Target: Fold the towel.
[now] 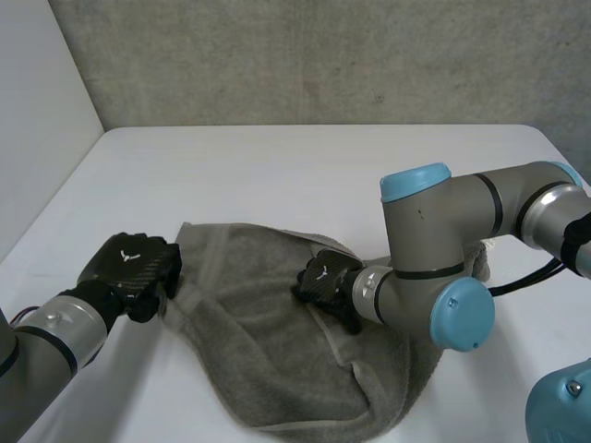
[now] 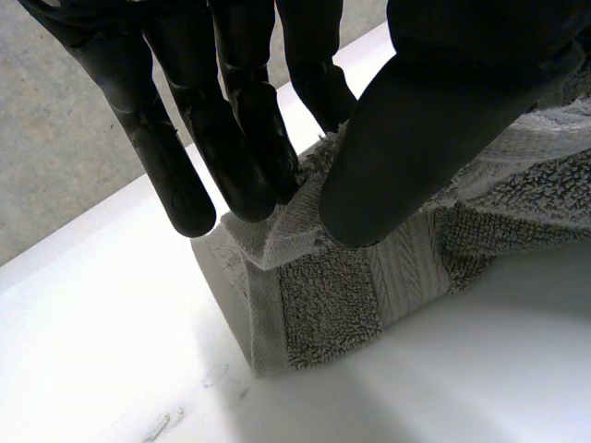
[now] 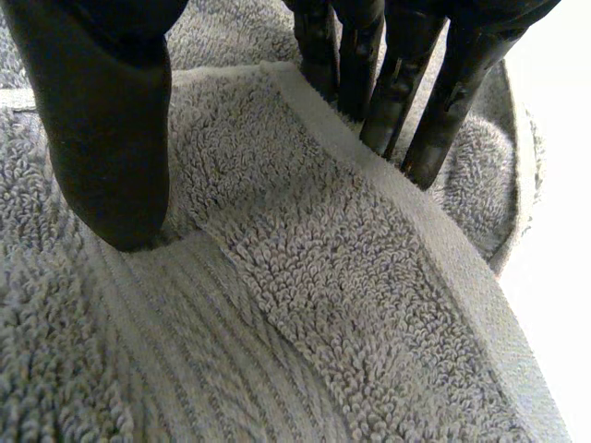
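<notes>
Head view: the grey towel (image 1: 268,351) lies crumpled on the white table (image 1: 277,166), in the lower middle of the frame. The left hand (image 1: 134,268) is at the towel's left edge; the left wrist view shows its fingers (image 2: 249,157) and thumb pinching a corner of the cloth. The right hand (image 1: 325,281) sits on the towel's middle, right of centre. In the right wrist view, its thumb (image 3: 102,120) presses on a folded flap and its straight fingers (image 3: 388,101) reach behind the flap's hem, not pinching it.
</notes>
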{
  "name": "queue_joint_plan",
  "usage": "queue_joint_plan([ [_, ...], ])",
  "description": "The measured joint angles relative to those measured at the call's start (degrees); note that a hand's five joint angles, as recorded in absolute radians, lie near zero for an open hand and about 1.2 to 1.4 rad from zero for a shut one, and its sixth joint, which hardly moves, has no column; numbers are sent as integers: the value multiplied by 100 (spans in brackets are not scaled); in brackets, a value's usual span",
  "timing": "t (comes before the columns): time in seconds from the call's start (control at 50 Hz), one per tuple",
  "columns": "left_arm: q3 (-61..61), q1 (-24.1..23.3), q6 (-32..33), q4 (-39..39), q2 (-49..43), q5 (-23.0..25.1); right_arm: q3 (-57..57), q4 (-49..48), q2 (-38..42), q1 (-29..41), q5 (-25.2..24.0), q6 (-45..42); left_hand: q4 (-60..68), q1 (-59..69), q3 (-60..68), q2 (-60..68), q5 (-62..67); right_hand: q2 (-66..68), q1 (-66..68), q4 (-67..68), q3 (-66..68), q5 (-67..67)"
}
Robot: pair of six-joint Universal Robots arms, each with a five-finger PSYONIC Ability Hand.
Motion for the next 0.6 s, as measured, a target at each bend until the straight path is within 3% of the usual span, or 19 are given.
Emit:
queue_joint_plan([
  [0.2,-6,61,0,1,-3,35,99,-265,-111,-15,22,108,0,0,0,0,27,1280,877,1549,1549,1440],
  [0.48,-7,110,-9,0,-8,106,244,-362,-370,-47,9,445,0,0,0,0,28,1821,1768,1749,1731,1678],
  [0.58,-11,115,-9,0,-10,107,333,-419,-450,-62,6,484,0,0,0,0,28,2863,2833,2770,2724,2715],
  [0.6,-12,115,-9,0,-11,107,358,-435,-469,-67,7,487,0,0,0,0,28,3617,3599,3466,3466,3496],
])
